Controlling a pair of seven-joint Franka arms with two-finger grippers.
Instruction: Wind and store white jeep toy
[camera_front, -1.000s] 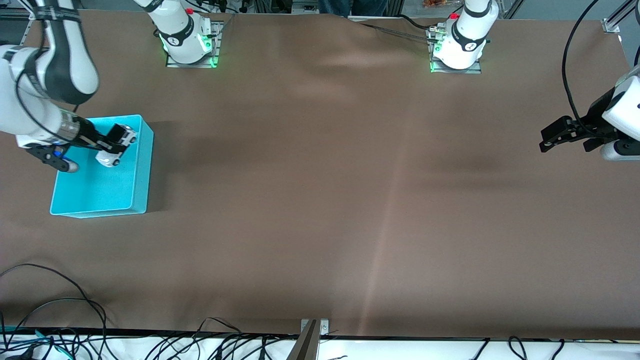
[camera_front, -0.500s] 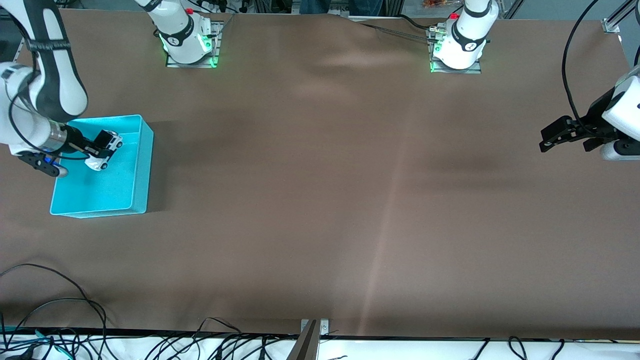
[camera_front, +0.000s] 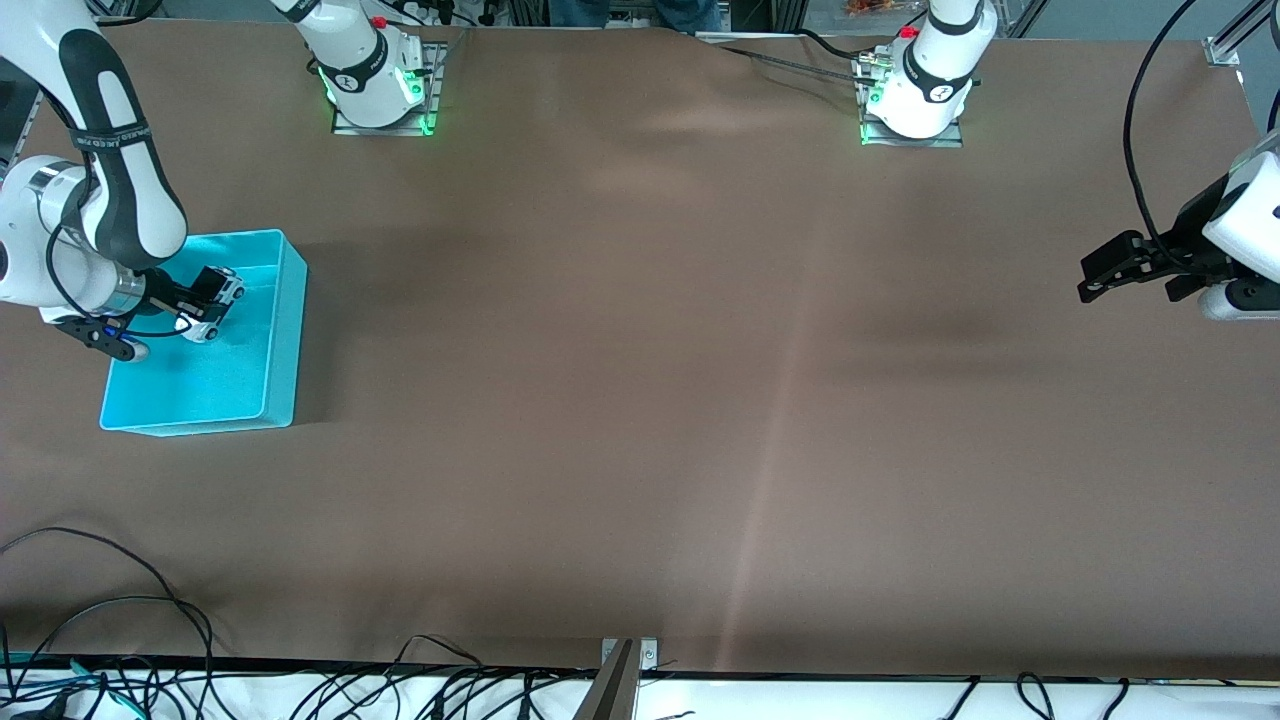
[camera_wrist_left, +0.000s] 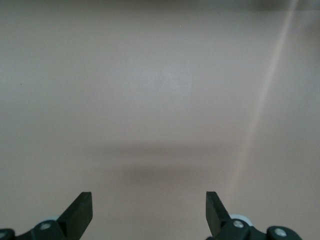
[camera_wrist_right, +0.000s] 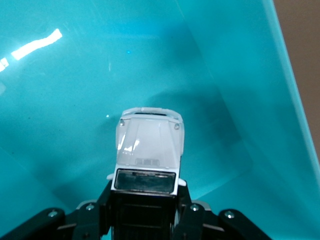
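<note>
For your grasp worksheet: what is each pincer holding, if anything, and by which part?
The right pincer grips the white jeep toy by its cabin sides, over the cyan bin. The left pincer holds nothing.

The front camera looks down from high across the table (camera_front: 640, 400), facing both arm bases. 2 wrist cameras look close past their fingers; the right one shares the bin (camera_wrist_right: 240, 75) with it.

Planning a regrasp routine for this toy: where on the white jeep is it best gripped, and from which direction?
Probably across its flat side doors, coming in from above: the white jeep toy is boxy, and the right tool already clamps it that way.
</note>
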